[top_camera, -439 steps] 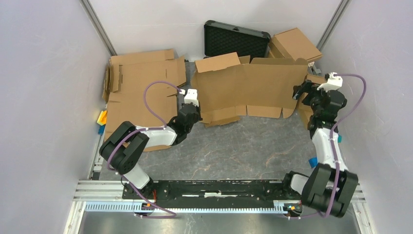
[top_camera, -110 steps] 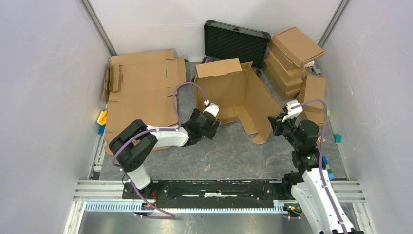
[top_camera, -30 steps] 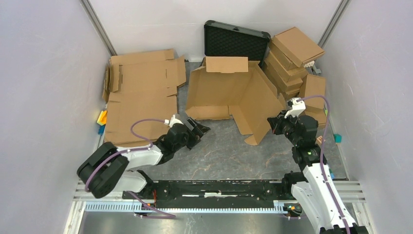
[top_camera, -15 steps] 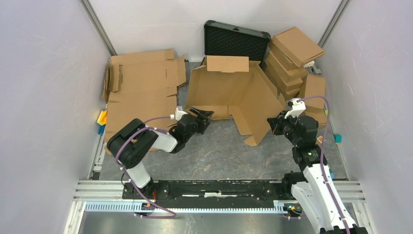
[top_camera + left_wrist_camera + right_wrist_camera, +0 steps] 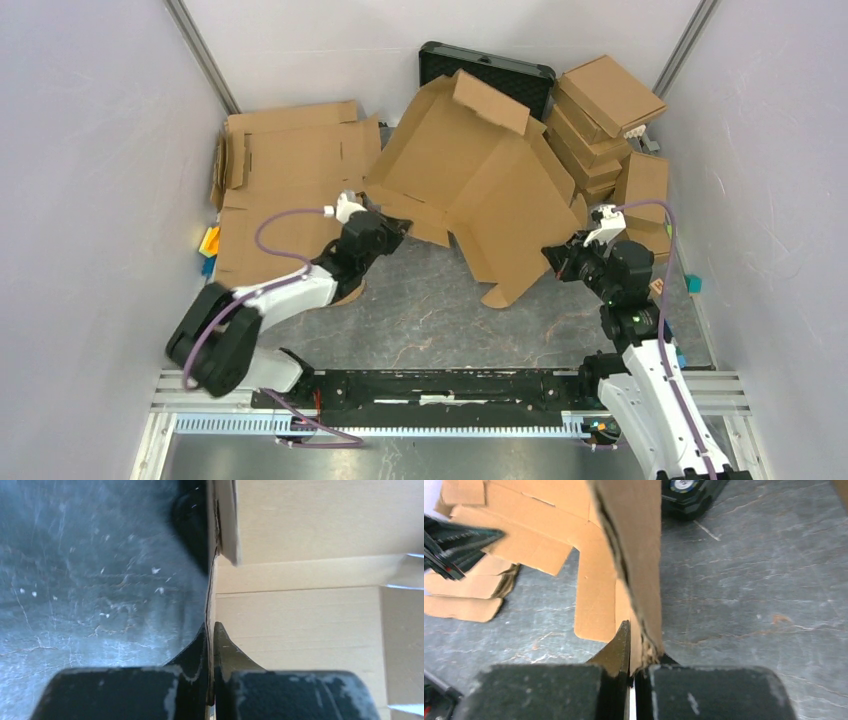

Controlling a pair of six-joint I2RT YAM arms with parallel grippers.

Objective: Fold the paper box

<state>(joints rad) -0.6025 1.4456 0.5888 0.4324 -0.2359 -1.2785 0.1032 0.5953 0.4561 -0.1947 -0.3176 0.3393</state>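
Brown paper box (image 5: 480, 180) stands tented, flaps splayed.

Left hand (image 5: 394, 223), right hand (image 5: 551, 262): closed.

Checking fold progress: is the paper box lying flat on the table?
No, the paper box is tented up, its edges pinched by the left hand and the right hand.

Plain brown paper box (image 5: 470, 170) stands half-unfolded, its panels tilted upward.
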